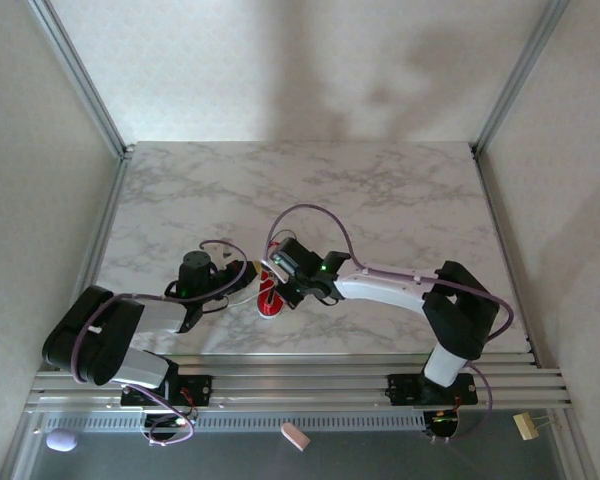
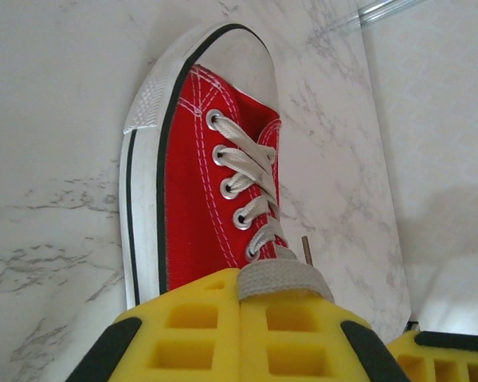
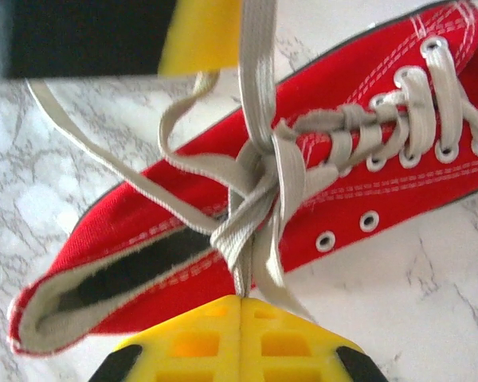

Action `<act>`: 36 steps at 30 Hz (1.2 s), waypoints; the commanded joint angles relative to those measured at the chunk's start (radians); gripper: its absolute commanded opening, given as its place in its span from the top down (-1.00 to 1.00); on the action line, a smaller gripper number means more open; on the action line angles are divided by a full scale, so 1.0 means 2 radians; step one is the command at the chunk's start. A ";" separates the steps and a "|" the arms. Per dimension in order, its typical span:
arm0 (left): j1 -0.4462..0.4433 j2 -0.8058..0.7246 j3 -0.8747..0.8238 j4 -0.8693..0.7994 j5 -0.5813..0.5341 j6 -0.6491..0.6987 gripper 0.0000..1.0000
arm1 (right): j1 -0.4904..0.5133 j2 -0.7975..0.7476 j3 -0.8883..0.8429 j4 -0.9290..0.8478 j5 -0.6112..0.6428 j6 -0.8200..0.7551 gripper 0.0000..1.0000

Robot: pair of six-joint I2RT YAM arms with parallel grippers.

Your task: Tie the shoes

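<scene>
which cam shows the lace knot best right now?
Right wrist: the knot sits mid-frame and large, over the red sneaker. Left wrist gives the eyelet lacing and a lace strand pinched in the left end effector. Top external: sneaker tiny, partly covered, lacing too small to read.

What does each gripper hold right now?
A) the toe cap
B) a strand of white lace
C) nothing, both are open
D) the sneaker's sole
B: the left gripper and right gripper are each shut on a lace strand of the sneaker.
</scene>
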 commanded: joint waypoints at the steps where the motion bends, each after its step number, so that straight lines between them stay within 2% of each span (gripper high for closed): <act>1: 0.007 -0.011 -0.008 -0.007 -0.015 0.008 1.00 | 0.001 -0.030 -0.022 0.022 -0.019 -0.007 1.00; 21: 0.036 -0.052 -0.018 -0.063 -0.061 0.008 1.00 | -0.017 -0.085 -0.099 0.047 -0.071 -0.023 1.00; 36: 0.052 -0.043 -0.008 -0.085 -0.061 0.015 1.00 | -0.026 -0.089 -0.125 0.044 -0.119 -0.062 1.00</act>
